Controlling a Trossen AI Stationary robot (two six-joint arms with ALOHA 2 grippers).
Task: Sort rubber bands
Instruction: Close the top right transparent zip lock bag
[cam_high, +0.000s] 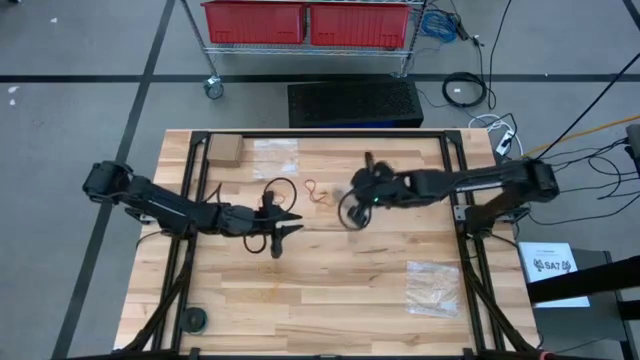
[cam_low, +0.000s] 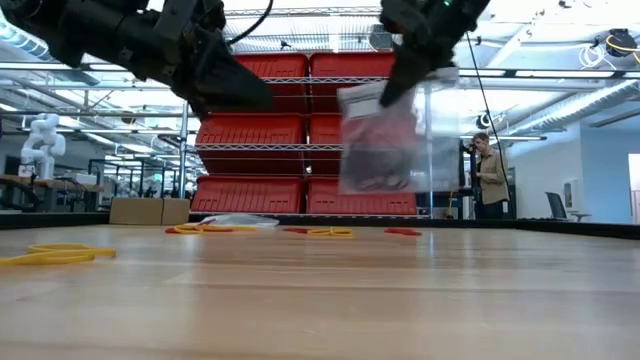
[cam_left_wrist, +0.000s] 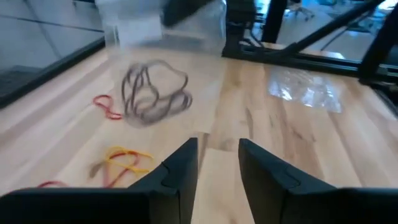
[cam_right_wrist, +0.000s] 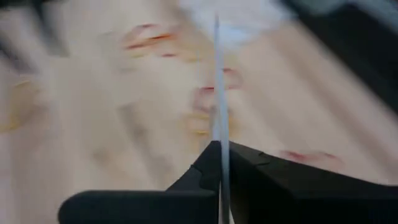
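Rubber bands (cam_left_wrist: 152, 93) hang bagged, pinched by the right fingers (cam_right_wrist: 219, 163).

Right end effector (cam_low: 398, 88) pinches a clear bag (cam_low: 398, 140) of dark rubber bands (cam_low: 382, 150) above the table (cam_low: 330, 300)

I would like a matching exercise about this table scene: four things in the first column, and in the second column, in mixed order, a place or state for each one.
Column one:
1. left claw
2. right claw
3. clear bag with dark rubber bands
4. yellow rubber bands

Column two:
A. hanging in the air above the table
B. open, holding nothing
C. lying loose on the wooden table
D. shut on the edge of a bag

Pairs: 1-B, 2-D, 3-A, 4-C
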